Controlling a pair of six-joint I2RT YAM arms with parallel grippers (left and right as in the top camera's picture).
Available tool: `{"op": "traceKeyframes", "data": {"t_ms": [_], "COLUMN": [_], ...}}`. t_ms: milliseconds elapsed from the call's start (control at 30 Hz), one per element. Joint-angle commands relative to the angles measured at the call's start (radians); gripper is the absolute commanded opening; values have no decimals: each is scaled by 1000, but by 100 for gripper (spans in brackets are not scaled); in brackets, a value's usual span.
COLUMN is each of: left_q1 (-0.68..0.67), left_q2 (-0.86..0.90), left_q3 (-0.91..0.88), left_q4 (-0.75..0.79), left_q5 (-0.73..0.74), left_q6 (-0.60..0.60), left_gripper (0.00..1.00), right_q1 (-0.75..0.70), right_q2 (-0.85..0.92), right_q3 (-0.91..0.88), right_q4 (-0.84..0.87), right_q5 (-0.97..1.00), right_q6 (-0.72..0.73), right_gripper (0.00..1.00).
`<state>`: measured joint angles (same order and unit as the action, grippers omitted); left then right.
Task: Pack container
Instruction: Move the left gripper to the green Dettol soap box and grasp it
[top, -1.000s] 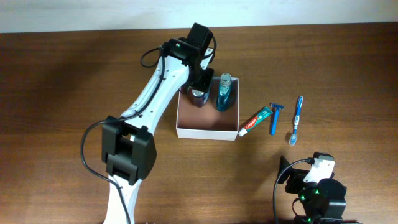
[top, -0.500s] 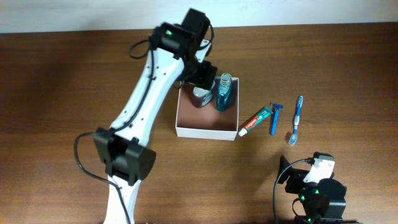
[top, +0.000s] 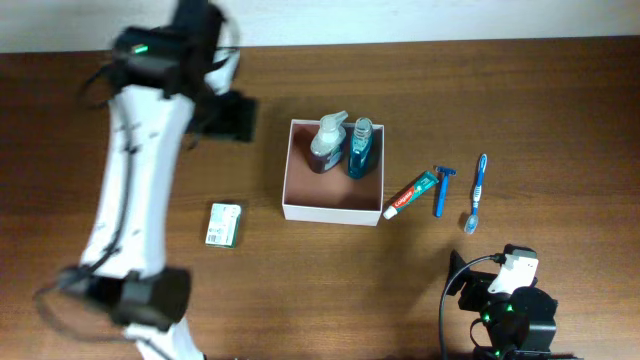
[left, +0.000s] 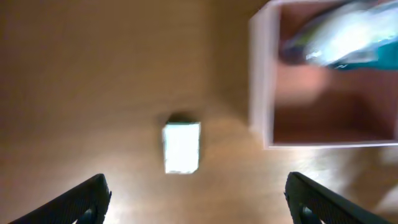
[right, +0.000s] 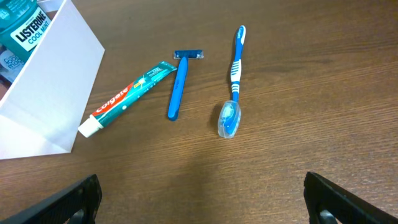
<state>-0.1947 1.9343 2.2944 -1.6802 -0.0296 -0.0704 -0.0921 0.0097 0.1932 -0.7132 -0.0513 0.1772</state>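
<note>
Your left gripper (left: 198, 183) hangs over the table with its jaws spread wide and nothing between them. The container (top: 333, 212) sits mid-table, with a pump soap bottle (top: 328, 143) and a mouthwash bottle (top: 360, 148) standing along its far wall.

What matters is the small white-and-green packet (left: 181, 147). It lies flat, left of the container and apart from it. In the blurred left wrist view it sits almost centred between the fingers, its long axis running away from the camera, so the jaws would close across its narrow width.

The right gripper (right: 200, 186), also open and empty, is well apart from it and nearer the toothpaste tube (right: 127, 98), razor (right: 179, 86) and toothbrush (right: 234, 78). The packet looks like the left arm's to take.
</note>
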Motion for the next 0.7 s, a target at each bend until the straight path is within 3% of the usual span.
{"op": "traceKeyframes", "data": {"t_ms": [0,167,267,400,667], "left_q1": [96,178,177,175,175], "left_q2": [-112,-118,-116,-116,-116], "left_q3": [-235,-533,-706,-896,-1089], "left_q4": [24,232,394,546,722], "left_q5": [-10,84,79,67,103], "left_q6": [11,52,122,133,133], "left_gripper": [92,92,84,84,83], "right_q1": [-6,-6,-6,-6,-6], "right_q2": [-6,-6,-6,-6,-6], "right_q3": [1,1,1,1,1], "right_q4": [2,2,2,2,2], "right_q5": [-5,-5,-5,-5,-5], "right_q6": [-1,-1,-1,-1,-1], "right_gripper": [99,99,99,99,99]}}
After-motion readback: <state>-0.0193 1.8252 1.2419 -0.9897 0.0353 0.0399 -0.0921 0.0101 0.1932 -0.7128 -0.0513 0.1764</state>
